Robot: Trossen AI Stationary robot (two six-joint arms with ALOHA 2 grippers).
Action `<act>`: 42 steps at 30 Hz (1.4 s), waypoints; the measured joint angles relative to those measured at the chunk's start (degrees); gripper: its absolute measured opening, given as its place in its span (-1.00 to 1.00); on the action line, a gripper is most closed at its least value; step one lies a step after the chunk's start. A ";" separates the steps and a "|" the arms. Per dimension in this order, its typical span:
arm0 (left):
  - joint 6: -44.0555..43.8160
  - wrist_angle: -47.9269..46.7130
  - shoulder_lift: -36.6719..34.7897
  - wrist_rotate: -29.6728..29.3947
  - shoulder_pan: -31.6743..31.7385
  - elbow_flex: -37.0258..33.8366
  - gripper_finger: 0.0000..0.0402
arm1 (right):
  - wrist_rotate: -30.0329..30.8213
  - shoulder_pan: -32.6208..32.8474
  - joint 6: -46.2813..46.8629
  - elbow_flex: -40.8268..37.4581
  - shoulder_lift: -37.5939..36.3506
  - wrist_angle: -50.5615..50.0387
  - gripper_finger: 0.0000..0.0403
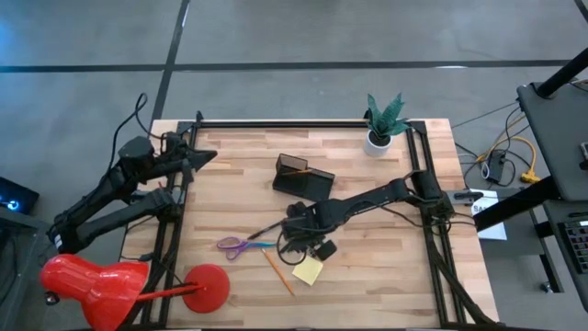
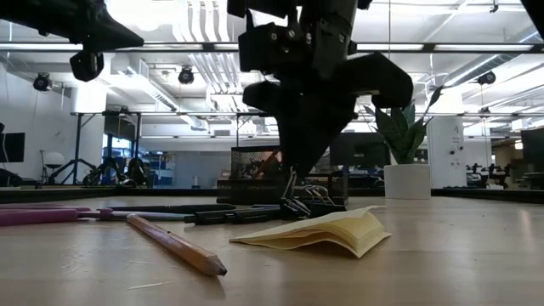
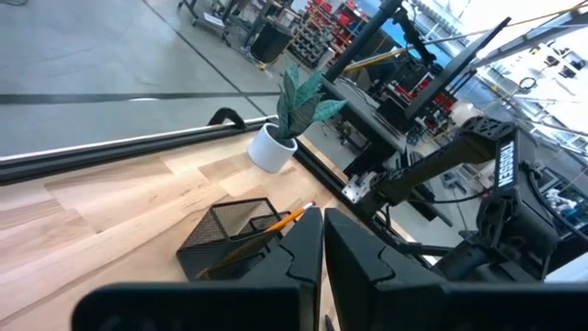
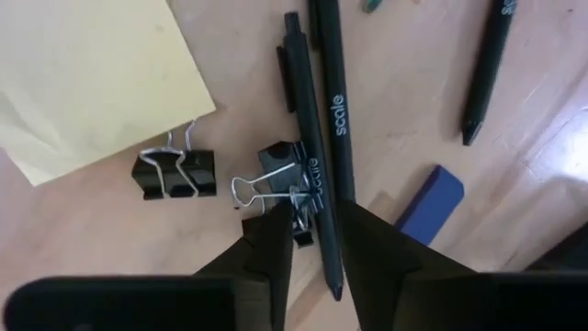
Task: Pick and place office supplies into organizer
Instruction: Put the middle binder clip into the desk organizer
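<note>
Worktop (image 1: 239, 198): light wood planks, black frame rails. On it: dark wire-mesh organizer (image 1: 302, 177) centre-back, white pot with green plant (image 1: 379, 138) back right, red desk lamp base (image 1: 208, 287) front left. Loose in front of the organizer: purple-handled scissors (image 1: 237, 245), orange pencil (image 1: 278, 273), yellow sticky-note pad (image 1: 308, 269), black pens (image 4: 323, 129), three black binder clips (image 4: 175, 173), small blue block (image 4: 429, 204).

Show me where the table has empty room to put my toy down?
Bare wood lies along the table's left side, between the dark wire-mesh organizer and the left arm, and along the right front edge past the yellow sticky-note pad. It is crowded mid-table: the right tool hangs over black pens and black binder clips, near the purple-handled scissors.
</note>
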 joint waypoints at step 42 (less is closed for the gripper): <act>0.07 0.03 2.50 0.00 0.00 -0.26 -1.00 | 21.52 -9.67 8.85 16.76 -1.38 -3.70 -0.96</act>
